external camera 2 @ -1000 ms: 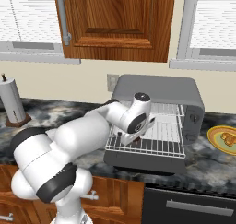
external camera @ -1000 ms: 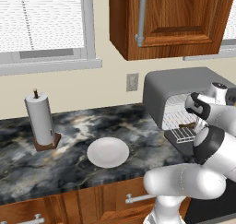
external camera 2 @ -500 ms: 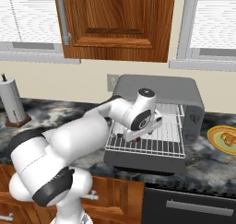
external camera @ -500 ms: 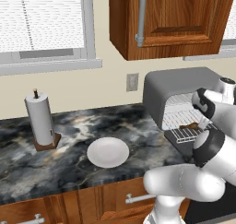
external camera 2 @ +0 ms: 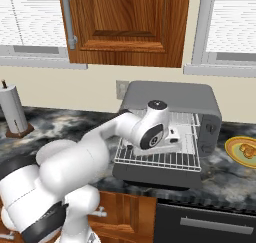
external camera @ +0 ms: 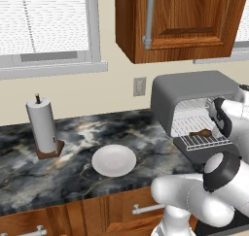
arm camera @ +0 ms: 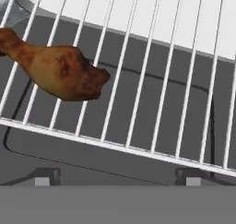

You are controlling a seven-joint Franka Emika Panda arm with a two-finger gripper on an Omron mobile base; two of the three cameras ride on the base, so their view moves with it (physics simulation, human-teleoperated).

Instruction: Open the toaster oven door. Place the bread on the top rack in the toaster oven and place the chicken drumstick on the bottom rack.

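Dark marbled surface (external camera: 73,172) running under a window, wooden cupboard (external camera: 189,21) on the wall above

Grey toaster oven (external camera: 192,92) on the surface, its door (external camera 2: 155,174) folded down flat in front, pale inside exposed

White robot arm (external camera 2: 90,157) reaching from the lower foreground into the oven mouth, hand just above the pulled-out shelf

Two white wire shelves inside: top rack (external camera: 197,104) higher and set back, bottom rack (external camera: 202,139) drawn forward over the open door

White plate (external camera: 114,160) lying on the surface left of the oven, well apart from it

Paper towel roll (external camera: 43,126) standing upright on a wooden base near the left, beside the window wall

Yellow dish (external camera 2: 242,151) on the surface to the right of the oven, carrying a small golden-orange piece of bread (external camera 2: 245,150)

Brown chicken drumstick (arm camera: 57,71) lying on the wires of the bottom rack, plump end toward the middle of the shelf, thin bone end pointing to the side; seen from the left base camera as a small dark shape on the front shelf

Fingers (external camera 2: 172,138) spread apart above the shelf, gripping nothing, drumstick lying free below them
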